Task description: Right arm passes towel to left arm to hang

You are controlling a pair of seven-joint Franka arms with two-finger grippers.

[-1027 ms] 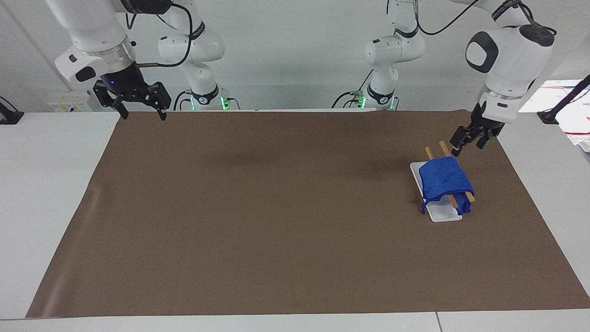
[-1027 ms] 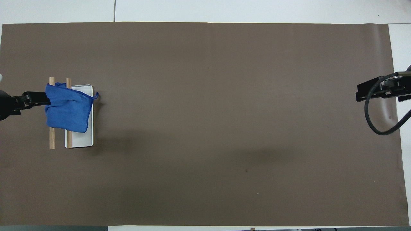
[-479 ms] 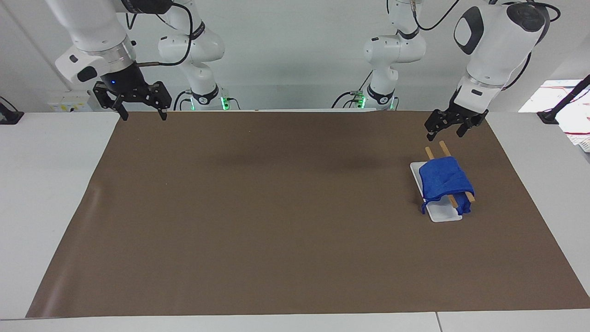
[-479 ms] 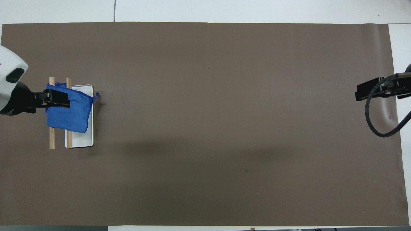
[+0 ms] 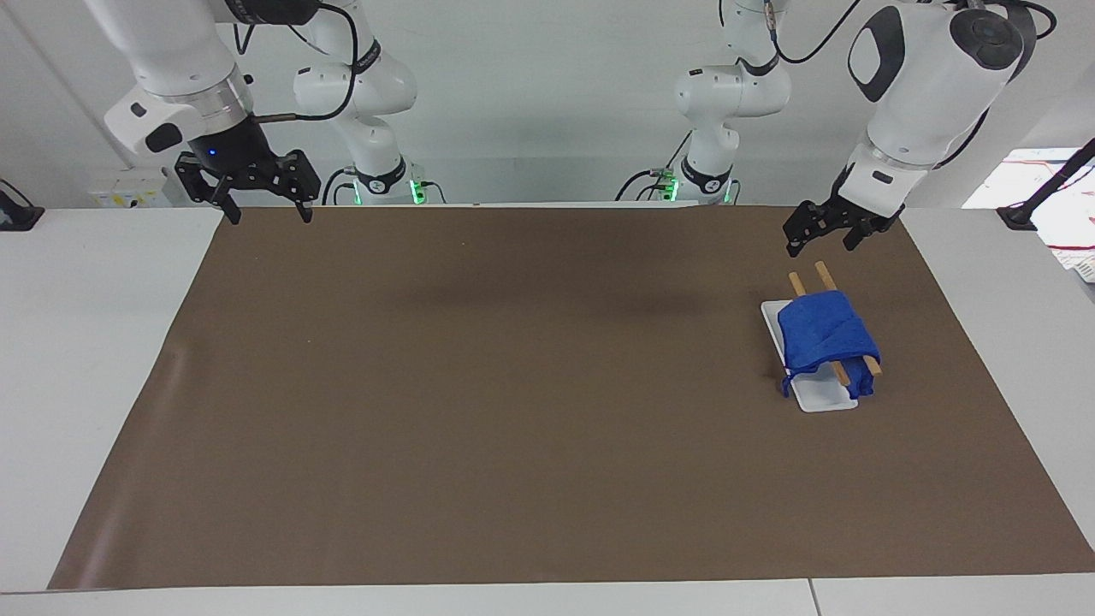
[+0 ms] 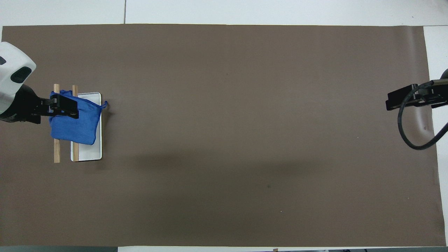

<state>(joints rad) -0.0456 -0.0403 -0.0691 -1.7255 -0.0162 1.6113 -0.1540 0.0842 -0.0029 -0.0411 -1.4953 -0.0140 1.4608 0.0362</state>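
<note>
The blue towel [image 5: 828,338] [image 6: 75,122] hangs draped over the two wooden bars [image 5: 819,275] [image 6: 56,154] of a rack with a white base [image 5: 825,400] [image 6: 87,152], toward the left arm's end of the table. My left gripper [image 5: 819,246] [image 6: 71,106] hovers open above the towel on the bars. It is clear of the towel and holds nothing. My right gripper [image 5: 268,216] [image 6: 393,101] waits open and empty, raised over the mat's edge at the right arm's end.
A brown mat [image 5: 513,385] [image 6: 227,140] covers most of the white table [image 5: 94,342]. Papers and a black stand [image 5: 1048,192] lie off the mat at the left arm's end.
The left gripper has risen a little and moved further in over the towel. The towel stays draped on the bars. The right arm has barely moved.
</note>
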